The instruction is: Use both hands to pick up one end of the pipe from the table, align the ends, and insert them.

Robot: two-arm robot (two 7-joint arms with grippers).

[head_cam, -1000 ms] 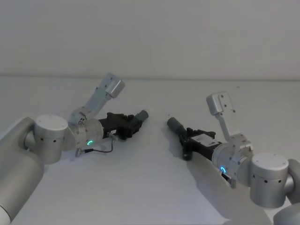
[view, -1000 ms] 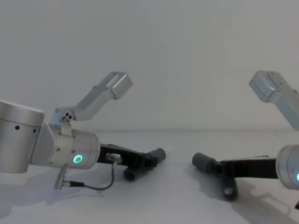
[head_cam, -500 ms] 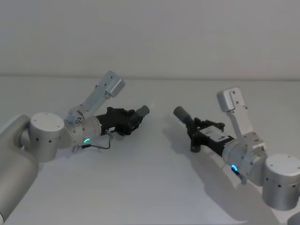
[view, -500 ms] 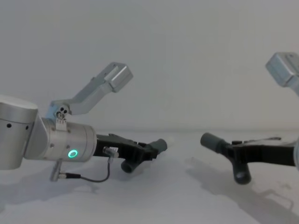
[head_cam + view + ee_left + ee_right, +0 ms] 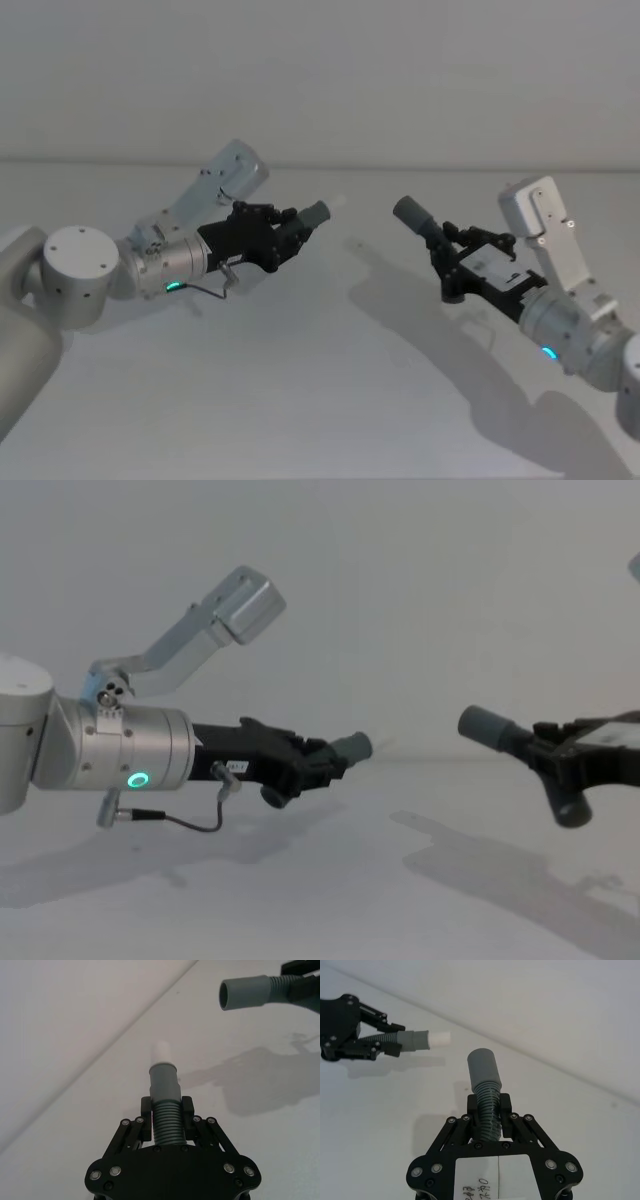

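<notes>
Both grippers have lifted since a second ago: the pipe pieces sat low at the table then and now hang clear above it, and the right one has shifted out to the right. Plain matte white table (image 5: 300,400) lies nearest, with shadows (image 5: 420,320) on it. Silver cylindrical left arm (image 5: 110,760) with a green light ring reaches in from the left. Its black linked-finger left gripper (image 5: 166,1110) is clamped narrow on the ribbed body of the dark grey left pipe piece (image 5: 166,1127). That piece's smooth grey cuff (image 5: 164,1082) and narrower white tip (image 5: 161,1051) stick out past the fingers toward the right. Silver right arm (image 5: 575,335) reaches in from the right, and its black right gripper (image 5: 488,1105) is closed narrow on the ribs of the dark grey right pipe piece (image 5: 487,1120). The hollow grey cuff (image 5: 484,1067) of that piece points toward the left. The two ends face each other, well apart and not touching; in the chest view the hollow cuff sits slightly higher. Each piece's other end hangs below its gripper. Pale wall (image 5: 320,80) is farthest back.
</notes>
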